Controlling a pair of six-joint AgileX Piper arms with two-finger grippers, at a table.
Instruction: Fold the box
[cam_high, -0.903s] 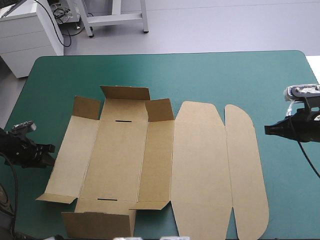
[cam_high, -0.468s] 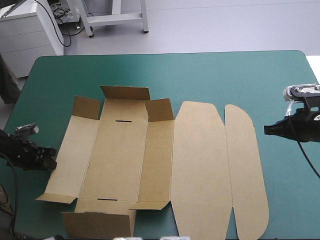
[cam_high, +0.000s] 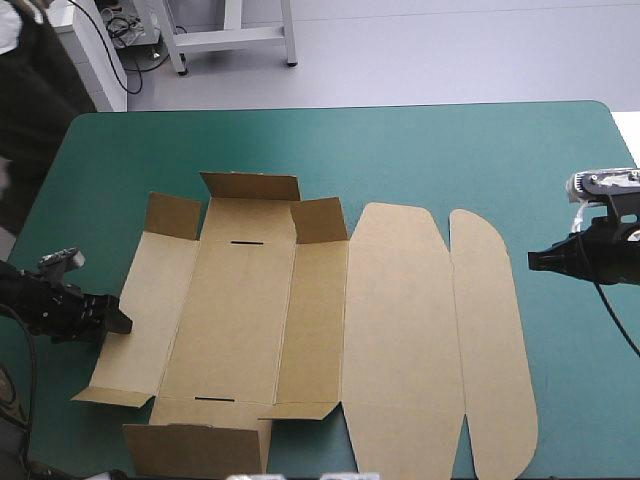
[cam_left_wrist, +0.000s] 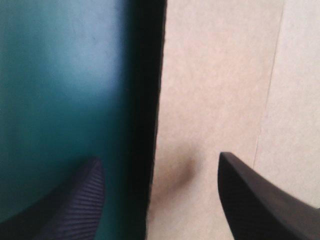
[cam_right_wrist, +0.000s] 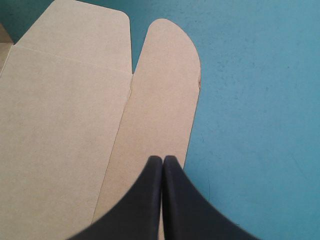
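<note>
The brown box (cam_high: 300, 320) lies unfolded on the teal-green cover, its small end flaps partly raised and the lid with its rounded flap flat to the right. My left gripper (cam_high: 120, 322) is open at the outer edge of the box's left side panel. In the left wrist view my left gripper (cam_left_wrist: 159, 157) straddles that edge, one finger over the cover and one over the board (cam_left_wrist: 215, 100). My right gripper (cam_high: 533, 260) is shut and hangs to the right of the rounded lid flap. In the right wrist view my right gripper (cam_right_wrist: 163, 158) points over that flap (cam_right_wrist: 160, 100).
A raised end flap (cam_high: 195, 448) stands near the table's front edge. Bare teal-green cover (cam_high: 450, 150) stretches beyond the box and to its right. A person in dark clothes (cam_high: 30, 110) stands at the table's far left corner.
My left gripper has slid right until its fingers reach the box's left edge. The right arm has not moved. The person has come into view at the far left corner.
</note>
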